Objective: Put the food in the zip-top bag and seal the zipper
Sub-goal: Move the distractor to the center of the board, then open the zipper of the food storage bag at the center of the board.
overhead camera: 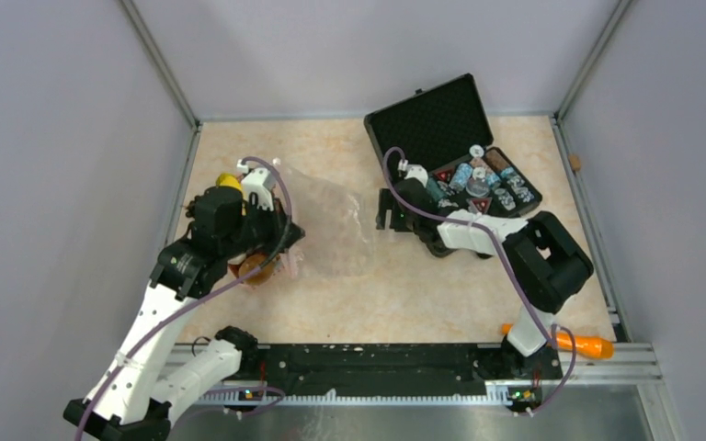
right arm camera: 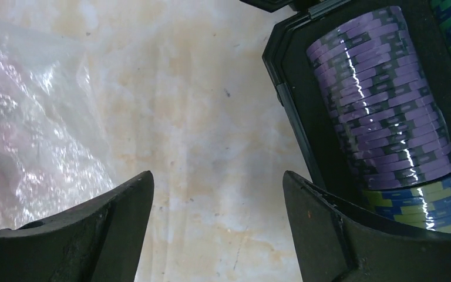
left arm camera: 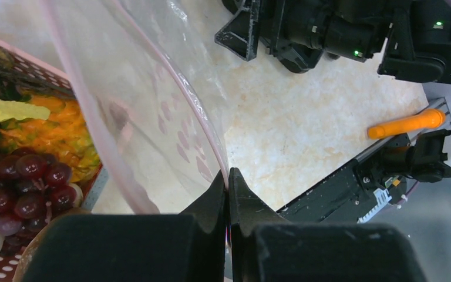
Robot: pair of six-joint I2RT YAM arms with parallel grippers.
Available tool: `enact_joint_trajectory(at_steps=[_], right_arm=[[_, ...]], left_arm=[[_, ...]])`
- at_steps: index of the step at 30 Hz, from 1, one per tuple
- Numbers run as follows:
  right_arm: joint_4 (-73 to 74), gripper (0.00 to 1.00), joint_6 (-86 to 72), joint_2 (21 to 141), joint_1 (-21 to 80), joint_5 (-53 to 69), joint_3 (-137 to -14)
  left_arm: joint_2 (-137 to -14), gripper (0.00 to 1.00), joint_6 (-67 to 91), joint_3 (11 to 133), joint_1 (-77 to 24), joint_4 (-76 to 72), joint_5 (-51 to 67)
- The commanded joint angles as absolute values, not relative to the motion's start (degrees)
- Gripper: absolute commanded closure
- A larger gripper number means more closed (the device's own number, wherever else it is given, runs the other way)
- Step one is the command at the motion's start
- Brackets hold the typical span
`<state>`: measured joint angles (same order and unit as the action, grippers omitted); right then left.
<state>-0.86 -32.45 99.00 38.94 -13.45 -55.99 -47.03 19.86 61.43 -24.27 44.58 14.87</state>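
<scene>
Clear zip-top bag sat left of centre | left gripper fingers pressed together, pinching its zipper | right gripper spread wide, empty, just right of the bag | food sat in the pink basket | step: opening the mouth, I'd guess; next, right grabs the opposite lip
</scene>
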Motion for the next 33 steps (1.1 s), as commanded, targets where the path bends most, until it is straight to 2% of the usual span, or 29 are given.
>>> enact_joint_trajectory(at_steps=[1, 7, 11, 16, 19, 25, 28, 33], right_arm=[[1.1, 0.19, -27.3, 101.9, 33.8, -22.2, -57.5], [1.3, 0.18, -27.8, 105.6, 29.0, -23.5, -58.7], [0.4, 0.18, -26.8, 105.0, 24.4, -18.7, -58.9], [4.4, 0.18, -24.3, 102.2, 23.5, -9.2, -62.3], [6.2, 0.21, -25.6, 95.1, 23.5, -0.7, -61.6], [6.7, 0.23, -33.5, 73.9, 23.7, 5.8, -56.3], [8.7, 0.25, -36.7, 69.4, 26.3, 7.6, -56.2], [10.5, 0.28, -40.8, 67.7, 35.4, 3.2, -56.9]], left_arm=[[-46.9, 1.00, 20.5, 60.0, -24.4, 40.2, 19.1], [-47.8, 1.00, 20.8, 58.7, -24.4, 38.2, 23.8], [-47.8, 1.00, 20.9, 57.7, -24.4, 36.2, 26.3], [-48.3, 1.00, 21.0, 55.1, -24.5, 32.0, 30.9], [-49.0, 1.00, 20.8, 53.2, -24.5, 29.9, 31.9], [-50.1, 1.00, 20.6, 49.0, -25.7, 23.1, 31.5], [-51.0, 1.00, 20.5, 47.1, -27.3, 18.6, 31.3], [-54.7, 1.00, 18.6, 47.5, -31.6, 17.5, 27.1]])
